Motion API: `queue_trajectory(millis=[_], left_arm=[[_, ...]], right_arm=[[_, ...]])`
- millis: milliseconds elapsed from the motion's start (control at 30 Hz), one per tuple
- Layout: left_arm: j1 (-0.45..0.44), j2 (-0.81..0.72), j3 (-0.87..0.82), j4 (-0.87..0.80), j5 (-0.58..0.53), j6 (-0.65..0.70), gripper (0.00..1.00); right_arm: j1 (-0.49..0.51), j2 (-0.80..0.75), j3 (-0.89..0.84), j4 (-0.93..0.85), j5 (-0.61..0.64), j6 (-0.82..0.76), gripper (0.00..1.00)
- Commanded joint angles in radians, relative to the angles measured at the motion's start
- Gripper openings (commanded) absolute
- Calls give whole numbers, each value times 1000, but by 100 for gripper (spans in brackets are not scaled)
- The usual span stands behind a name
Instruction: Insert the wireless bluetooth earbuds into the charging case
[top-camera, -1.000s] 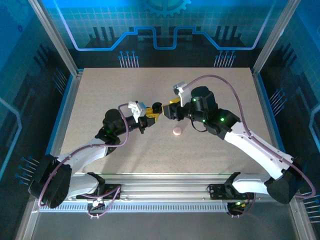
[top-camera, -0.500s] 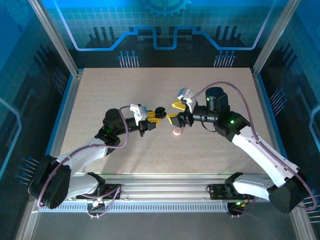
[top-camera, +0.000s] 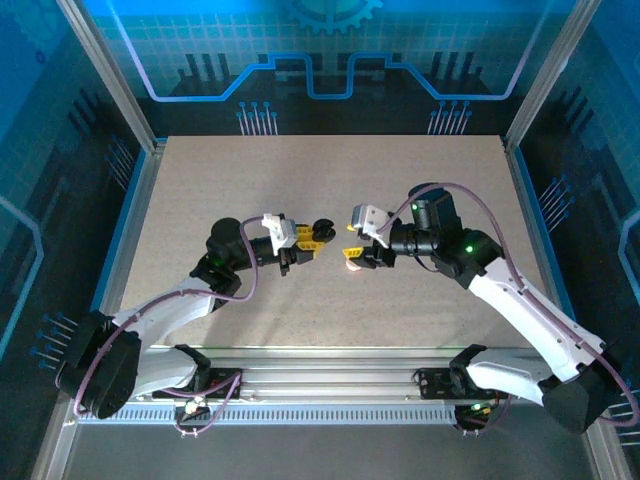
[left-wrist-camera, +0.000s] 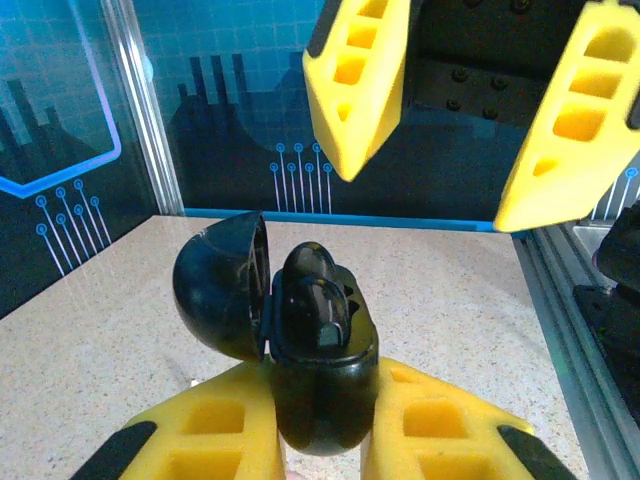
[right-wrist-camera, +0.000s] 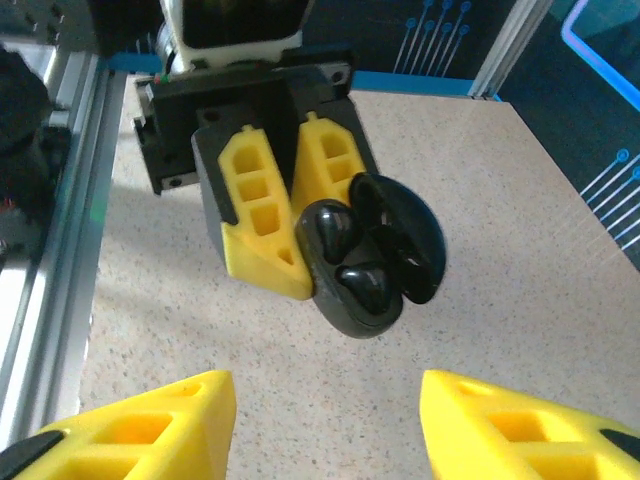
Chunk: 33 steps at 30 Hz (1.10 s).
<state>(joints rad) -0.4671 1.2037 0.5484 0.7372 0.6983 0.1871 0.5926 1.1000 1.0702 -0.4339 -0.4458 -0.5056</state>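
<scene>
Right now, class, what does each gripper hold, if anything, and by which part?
The left gripper holds the open black charging case by its lower body, jaws shut on both sides. The right gripper holds nothing; its jaws stand open.

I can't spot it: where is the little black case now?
Top view: the black charging case, lid open, is clamped in the left pincer over the middle of the table, facing the open right pincer.
</scene>
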Motion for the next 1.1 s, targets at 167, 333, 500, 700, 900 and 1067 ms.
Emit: queue_trajectory(millis=[167, 333, 500, 700, 900, 1067], left_arm=[[-19, -25, 9, -1, 36, 76, 15], [-24, -34, 7, -15, 36, 100, 16], [-34, -43, 1, -22, 43, 147, 15], [-42, -40, 1, -17, 55, 149, 15], [-45, -35, -2, -7, 56, 146, 15], [-47, -33, -4, 2, 53, 142, 15]], right_arm=[[85, 13, -6, -4, 85, -123, 47], [78, -5, -16, 19, 109, -137, 48], [51, -21, -28, 41, 122, -137, 59], [38, 1, -27, 63, 121, -122, 63], [38, 48, 7, 38, 71, -130, 63], [42, 78, 31, 23, 43, -145, 61]])
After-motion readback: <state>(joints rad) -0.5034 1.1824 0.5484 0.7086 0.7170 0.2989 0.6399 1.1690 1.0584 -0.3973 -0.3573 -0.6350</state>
